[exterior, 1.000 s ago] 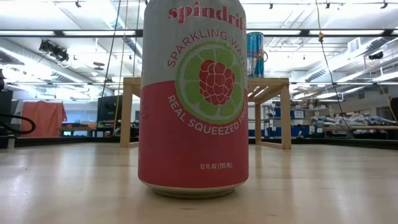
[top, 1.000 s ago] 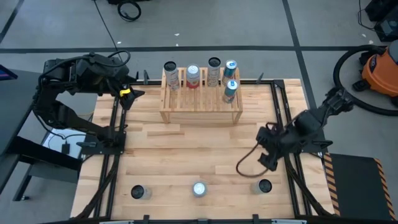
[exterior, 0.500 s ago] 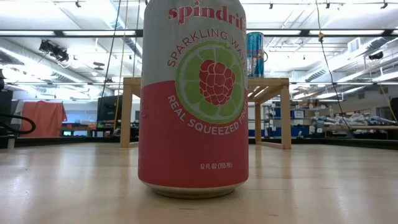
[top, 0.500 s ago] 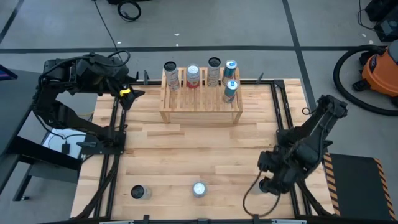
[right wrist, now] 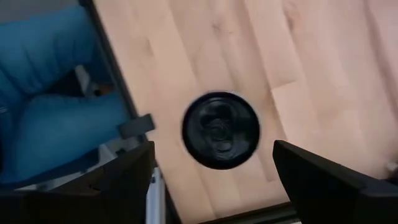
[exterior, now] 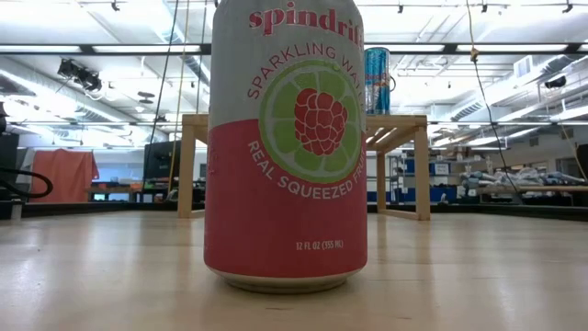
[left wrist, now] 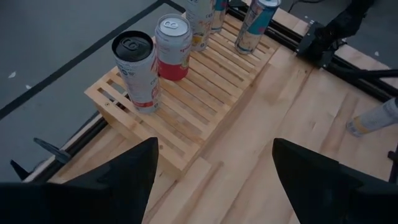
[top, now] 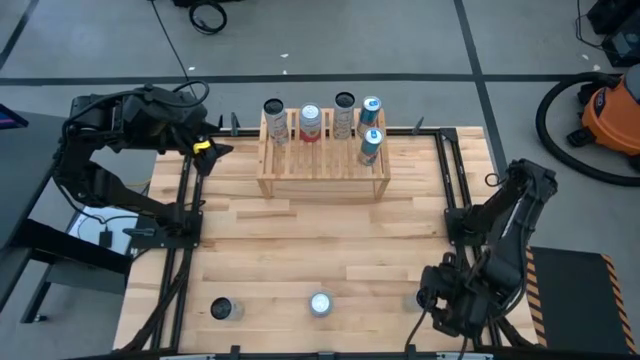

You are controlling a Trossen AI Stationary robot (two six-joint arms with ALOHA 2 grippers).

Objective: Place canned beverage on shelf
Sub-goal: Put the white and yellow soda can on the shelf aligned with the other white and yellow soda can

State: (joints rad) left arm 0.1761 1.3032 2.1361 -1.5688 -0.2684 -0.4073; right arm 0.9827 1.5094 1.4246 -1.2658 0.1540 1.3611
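Note:
The pale wooden shelf (top: 322, 165) stands at the table's far middle with several cans on its slats (left wrist: 186, 93). Three cans stand near the table's front edge: a dark-topped one (top: 222, 309) at the left, a pink and grey one (top: 320, 304) (exterior: 285, 147) in the middle, and a black-topped one (right wrist: 221, 130) at the right. My right gripper (top: 440, 300) (right wrist: 213, 148) hangs open above that right can, pointing down, with a finger out to either side and clear of it. My left gripper (top: 205, 150) (left wrist: 216, 144) waits open at the far left, facing the shelf.
Black rails (top: 185, 230) run along both sides of the table, and one (right wrist: 118, 81) lies close beside the right can. Something blue (right wrist: 43, 93) shows beyond that table edge. An orange vacuum (top: 610, 110) with its hose stands on the floor at the far right.
My right gripper has swung from the table's right middle toward the near edge, sinking and rolling as it went, and now stands over the black-topped can. It has stayed open. The cans have not moved.

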